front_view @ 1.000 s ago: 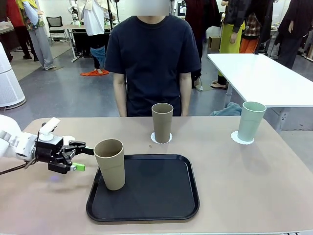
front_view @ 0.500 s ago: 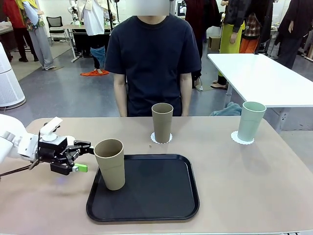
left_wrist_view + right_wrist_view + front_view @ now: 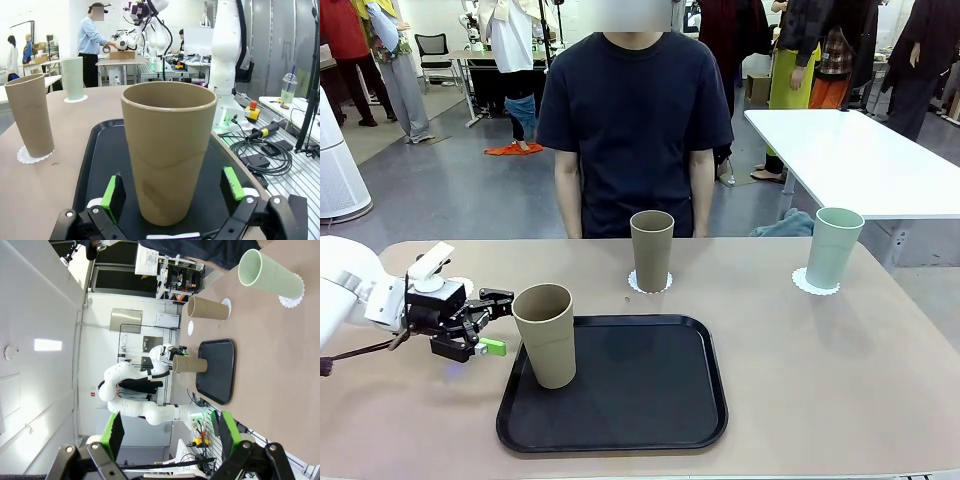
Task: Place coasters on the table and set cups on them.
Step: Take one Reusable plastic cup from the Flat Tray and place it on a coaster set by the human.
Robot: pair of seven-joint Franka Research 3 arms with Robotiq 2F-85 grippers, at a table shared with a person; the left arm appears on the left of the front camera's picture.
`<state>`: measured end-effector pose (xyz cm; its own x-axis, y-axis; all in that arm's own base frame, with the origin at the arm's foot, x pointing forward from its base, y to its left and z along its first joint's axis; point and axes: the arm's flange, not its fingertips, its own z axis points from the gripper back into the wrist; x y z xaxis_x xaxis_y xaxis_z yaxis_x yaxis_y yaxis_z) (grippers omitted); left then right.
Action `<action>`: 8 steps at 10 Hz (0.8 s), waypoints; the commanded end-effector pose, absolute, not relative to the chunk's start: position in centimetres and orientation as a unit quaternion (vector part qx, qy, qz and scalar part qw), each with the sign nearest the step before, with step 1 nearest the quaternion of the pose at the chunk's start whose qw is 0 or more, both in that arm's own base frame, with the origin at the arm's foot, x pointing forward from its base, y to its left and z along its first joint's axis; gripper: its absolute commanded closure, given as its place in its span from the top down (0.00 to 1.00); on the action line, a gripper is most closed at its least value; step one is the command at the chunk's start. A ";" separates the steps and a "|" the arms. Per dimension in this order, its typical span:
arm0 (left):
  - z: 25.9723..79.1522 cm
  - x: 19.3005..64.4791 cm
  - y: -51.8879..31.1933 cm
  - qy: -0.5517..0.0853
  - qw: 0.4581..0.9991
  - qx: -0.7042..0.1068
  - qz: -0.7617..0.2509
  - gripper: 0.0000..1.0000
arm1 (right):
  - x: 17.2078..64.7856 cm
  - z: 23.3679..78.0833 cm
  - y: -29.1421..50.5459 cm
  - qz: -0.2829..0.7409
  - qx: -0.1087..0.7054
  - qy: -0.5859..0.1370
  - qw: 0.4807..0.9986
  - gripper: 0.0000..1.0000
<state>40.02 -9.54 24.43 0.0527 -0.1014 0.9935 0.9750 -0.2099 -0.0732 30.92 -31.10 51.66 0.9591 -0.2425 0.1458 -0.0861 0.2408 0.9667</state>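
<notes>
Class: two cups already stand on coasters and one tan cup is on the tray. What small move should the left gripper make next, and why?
Probably ease forward a little: the left gripper is open, level with the tan cup on the tray, and the wrist view shows the cup between its pads but not yet gripped.

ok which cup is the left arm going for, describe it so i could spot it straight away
Find the black tray in the middle of the beige table. At its left side stands a tan-brown cup, with the open left pincer right beside it. It alone sits on the tray; the other tan cup and the mint cup stand on white coasters.
</notes>
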 end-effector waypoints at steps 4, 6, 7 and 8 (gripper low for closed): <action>23.3 40.9 -10.7 -0.423 0.461 -0.545 -0.559 1.00 | 30.9 51.9 -30.9 -0.057 0.620 -0.133 0.771 1.00; 22.9 41.2 -11.2 -0.414 0.462 -0.549 -0.561 1.00 | 30.9 51.9 -30.9 -0.057 0.620 -0.133 0.771 1.00; 22.7 41.2 -11.5 -0.408 0.458 -0.557 -0.560 1.00 | 30.9 51.9 -30.9 -0.057 0.620 -0.133 0.771 1.00; 22.7 41.4 -11.8 -0.403 0.457 -0.559 -0.563 1.00 | 30.9 51.9 -30.9 -0.057 0.620 -0.133 0.771 1.00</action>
<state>41.01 -11.10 22.95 0.0622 -0.0859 0.9944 0.9641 -0.2524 -0.0821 30.92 -31.10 51.66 0.9591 -0.2425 0.1458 -0.0861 0.2408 0.9667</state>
